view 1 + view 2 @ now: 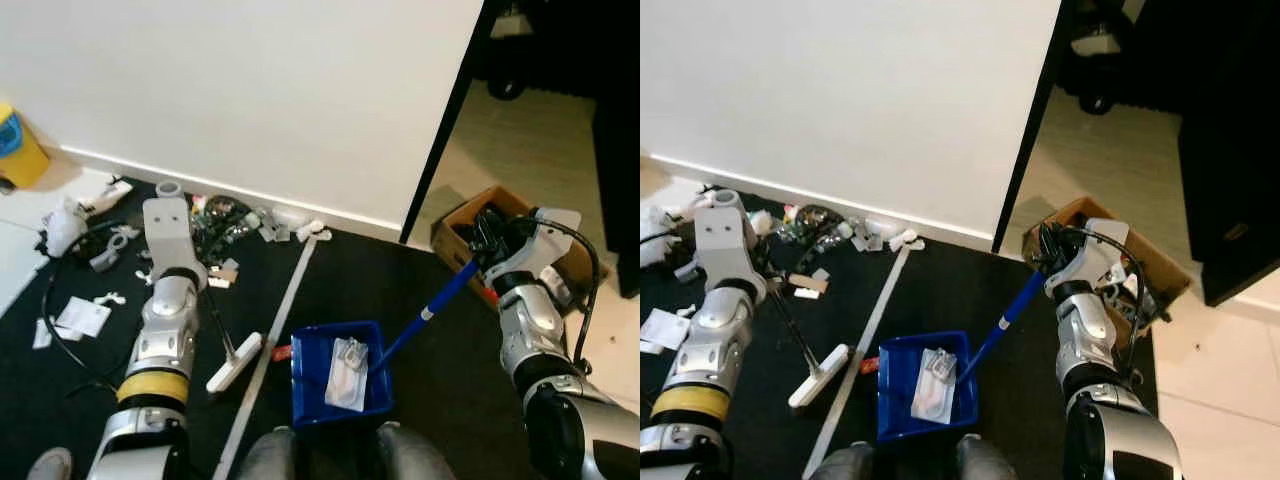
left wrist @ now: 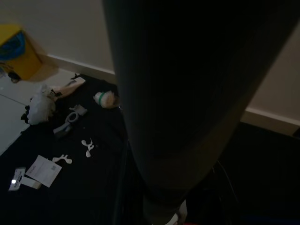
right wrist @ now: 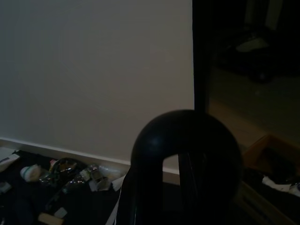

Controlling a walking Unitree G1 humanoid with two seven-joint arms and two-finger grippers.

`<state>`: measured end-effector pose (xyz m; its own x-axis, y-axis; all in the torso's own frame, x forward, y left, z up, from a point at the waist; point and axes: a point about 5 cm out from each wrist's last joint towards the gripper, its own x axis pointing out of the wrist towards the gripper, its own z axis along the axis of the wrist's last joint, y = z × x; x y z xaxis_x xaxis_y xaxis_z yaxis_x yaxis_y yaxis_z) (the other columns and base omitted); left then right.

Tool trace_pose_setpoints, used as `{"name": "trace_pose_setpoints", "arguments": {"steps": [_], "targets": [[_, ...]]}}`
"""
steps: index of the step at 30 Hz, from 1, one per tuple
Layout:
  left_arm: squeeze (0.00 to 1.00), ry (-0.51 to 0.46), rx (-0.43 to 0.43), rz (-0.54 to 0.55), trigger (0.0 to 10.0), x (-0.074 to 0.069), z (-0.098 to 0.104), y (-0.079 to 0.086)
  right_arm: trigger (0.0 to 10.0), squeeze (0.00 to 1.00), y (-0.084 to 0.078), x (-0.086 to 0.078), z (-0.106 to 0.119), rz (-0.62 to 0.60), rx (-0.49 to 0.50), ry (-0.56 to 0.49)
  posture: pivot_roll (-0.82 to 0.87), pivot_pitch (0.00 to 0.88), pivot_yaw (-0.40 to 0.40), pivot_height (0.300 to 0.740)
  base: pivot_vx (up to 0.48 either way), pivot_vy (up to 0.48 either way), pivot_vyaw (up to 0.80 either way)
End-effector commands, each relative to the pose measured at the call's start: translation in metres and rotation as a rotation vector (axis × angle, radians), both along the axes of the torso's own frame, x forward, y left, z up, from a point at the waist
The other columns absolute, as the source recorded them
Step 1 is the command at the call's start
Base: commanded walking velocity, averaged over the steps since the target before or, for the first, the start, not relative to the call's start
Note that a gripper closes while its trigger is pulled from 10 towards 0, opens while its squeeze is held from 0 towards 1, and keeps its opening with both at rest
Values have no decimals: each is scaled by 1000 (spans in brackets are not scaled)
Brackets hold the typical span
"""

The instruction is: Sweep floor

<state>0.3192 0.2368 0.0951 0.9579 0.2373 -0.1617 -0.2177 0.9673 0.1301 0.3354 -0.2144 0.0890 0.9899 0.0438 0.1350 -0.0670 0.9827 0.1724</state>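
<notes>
We see open black mat (image 1: 420, 400) right of the blue dustpan (image 1: 308, 395), up to the cardboard box (image 1: 462, 222) by the doorway. The blue dustpan handle (image 1: 432, 310) slants across that gap. To our left, a white strip (image 1: 275, 335) and the broom head (image 1: 235, 362) lie close together. A litter pile (image 1: 225, 225) blocks the wall base (image 1: 250, 195); paper scraps (image 1: 82, 316) dot the far-left mat.

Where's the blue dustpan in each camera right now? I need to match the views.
Left eye: blue dustpan bottom centre, on the dark floor.
Right eye: dustpan bottom, left of centre.
Left wrist: cannot make it out.
Right wrist: cannot make it out.
Shared landmark: the white baseboard behind the litter pile.
</notes>
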Motion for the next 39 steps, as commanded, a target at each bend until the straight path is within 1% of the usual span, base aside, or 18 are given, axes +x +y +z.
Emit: {"name": "trace_pose_setpoints", "arguments": {"steps": [1,8,9,12,14,17,24,37,39], "targets": [[0,9,34,0,10000,1,2,3,10000,0,2,4,7,-2,12,-26,52,101,-40,740,0,-480,0],[0,11,45,0,10000,1,2,1,10000,0,3,4,7,-4,15,-26,54,105,-39,740,0,-480,0],[0,7,31,18,10000,1,2,2,10000,0,3,4,6,-5,15,-25,54,105,-39,740,0,0,0],[0,18,45,23,10000,1,1,3,10000,0,3,3,5,-7,17,-22,54,105,-40,740,0,0,0],[0,19,28,40,10000,1,0,3,10000,0,3,3,5,-7,17,-23,54,105,-40,740,0,0,0],[0,23,36,34,10000,0,-1,3,10000,0,4,3,4,-6,17,-24,52,104,-40,740,0,0,0],[0,18,63,19,10000,2,2,4,10000,0,2,1,2,-26,10,-15,54,104,-39,740,0,465,0],[0,14,84,10,10000,3,5,7,10000,0,-3,-4,-5,-53,2,9,53,98,-33,740,0,480,0],[0,12,99,0,10000,4,6,7,10000,0,-4,-5,-5,-59,2,9,53,95,-32,740,0,0,0]]}}
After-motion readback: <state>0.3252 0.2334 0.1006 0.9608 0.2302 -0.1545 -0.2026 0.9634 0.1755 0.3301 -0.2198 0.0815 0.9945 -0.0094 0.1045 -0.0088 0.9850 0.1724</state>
